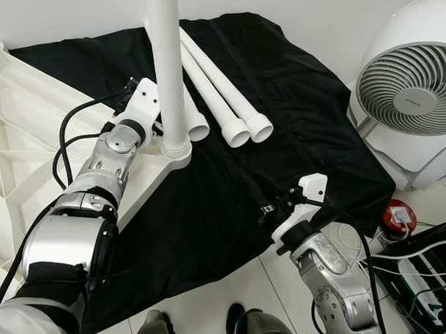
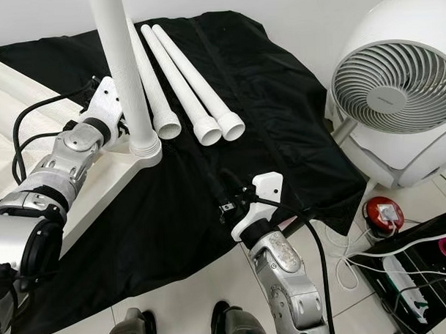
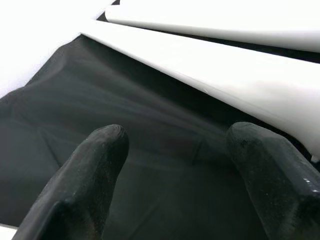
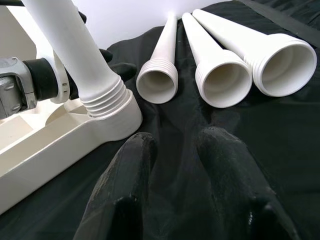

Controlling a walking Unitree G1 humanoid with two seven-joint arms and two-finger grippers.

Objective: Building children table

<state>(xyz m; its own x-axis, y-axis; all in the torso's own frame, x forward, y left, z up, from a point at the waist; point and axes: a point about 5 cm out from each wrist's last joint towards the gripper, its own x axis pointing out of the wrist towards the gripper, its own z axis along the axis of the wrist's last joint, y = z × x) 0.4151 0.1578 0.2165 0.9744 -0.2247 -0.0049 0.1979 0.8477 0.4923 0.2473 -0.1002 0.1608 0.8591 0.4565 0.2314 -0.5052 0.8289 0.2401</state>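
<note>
- Right, the white tabletop [image 1: 17, 145] lies upside down on the floor, partly on a black cloth [image 1: 280, 136], with one leg [image 1: 168, 66] standing upright in its corner socket [image 4: 112, 117].
- Left gripper [image 1: 157, 125] sits right beside that upright leg, just by its threaded base; in the left wrist view its fingers [image 3: 90, 165] are spread apart with nothing between them, cloth below.
- Three loose legs [image 2: 198, 87] lie side by side on the cloth beyond the socket, threaded open ends toward the robot, well apart from the right arm.
- Right gripper [image 1: 259, 191] hovers low over the cloth, pointing at the loose legs; its fingers [image 4: 130, 185] are close together with a narrow gap, holding nothing.
- Off to the right, a white fan [image 1: 411, 87] stands on the tile floor [image 1: 213, 306], near a tangle of cables [image 1: 401, 241] and a small red gadget [image 2: 382, 213].
</note>
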